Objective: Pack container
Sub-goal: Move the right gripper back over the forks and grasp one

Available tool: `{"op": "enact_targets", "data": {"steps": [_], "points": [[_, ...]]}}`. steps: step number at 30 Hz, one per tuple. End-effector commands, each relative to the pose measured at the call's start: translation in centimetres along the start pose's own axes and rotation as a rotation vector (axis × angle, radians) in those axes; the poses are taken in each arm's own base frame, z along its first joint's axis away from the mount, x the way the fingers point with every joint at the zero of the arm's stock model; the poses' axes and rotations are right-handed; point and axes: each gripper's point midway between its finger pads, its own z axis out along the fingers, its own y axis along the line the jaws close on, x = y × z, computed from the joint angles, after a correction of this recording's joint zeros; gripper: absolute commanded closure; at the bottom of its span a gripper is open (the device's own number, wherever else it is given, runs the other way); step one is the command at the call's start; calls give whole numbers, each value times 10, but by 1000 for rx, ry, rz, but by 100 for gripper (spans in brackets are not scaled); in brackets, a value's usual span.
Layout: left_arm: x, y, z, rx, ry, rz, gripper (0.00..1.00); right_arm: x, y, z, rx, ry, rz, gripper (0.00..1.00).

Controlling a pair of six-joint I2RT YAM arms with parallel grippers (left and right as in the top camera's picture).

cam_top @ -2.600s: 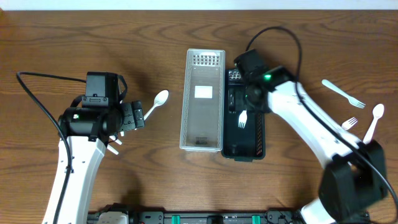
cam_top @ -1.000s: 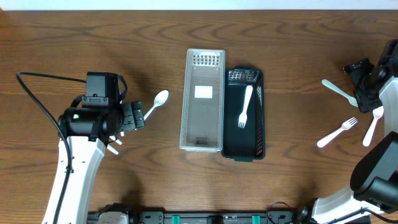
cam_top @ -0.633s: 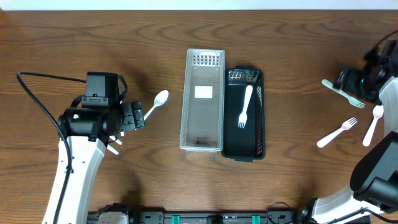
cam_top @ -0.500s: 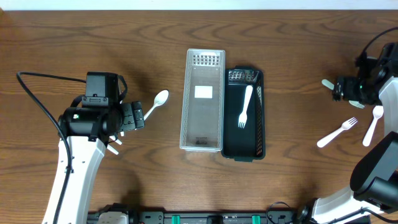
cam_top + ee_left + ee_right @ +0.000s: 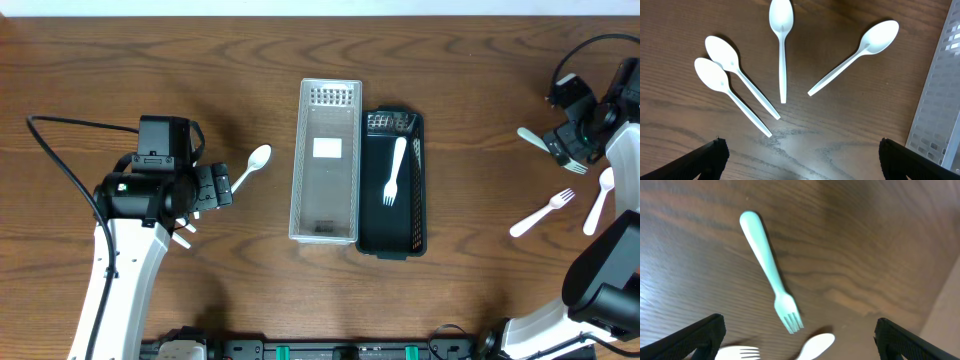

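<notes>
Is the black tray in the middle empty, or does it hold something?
Not empty: one white fork lies lengthwise inside the black tray, tines toward the near end.

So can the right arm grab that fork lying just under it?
Probably yes. The right gripper hangs open right above the fork, with a finger on each side, and nothing lies on top of it.

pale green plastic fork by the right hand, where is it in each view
overhead: pale green plastic fork at far right, tines under the right hand
right wrist: fork at centre, tines down
left wrist: not in it
shared landmark: white plastic spoon beside its tines
</notes>
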Motion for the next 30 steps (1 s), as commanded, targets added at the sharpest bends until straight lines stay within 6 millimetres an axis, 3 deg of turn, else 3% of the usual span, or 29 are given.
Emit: {"op": "enact_targets", "data": {"steps": [1, 13, 21, 30], "points": [[-4, -1, -3, 2, -11, -9, 2, 3, 5, 17, -30, 26, -209, 4], [-4, -1, -3, 2, -11, -9, 2, 26, 38, 88, -165, 95, -257, 8], [-4, -1, -3, 2, -10, -9, 2, 38, 46, 100, -238, 60, -155, 7], [-3, -1, -3, 1, -8, -9, 2, 48, 62, 102, -348, 18, -51, 13]]}}
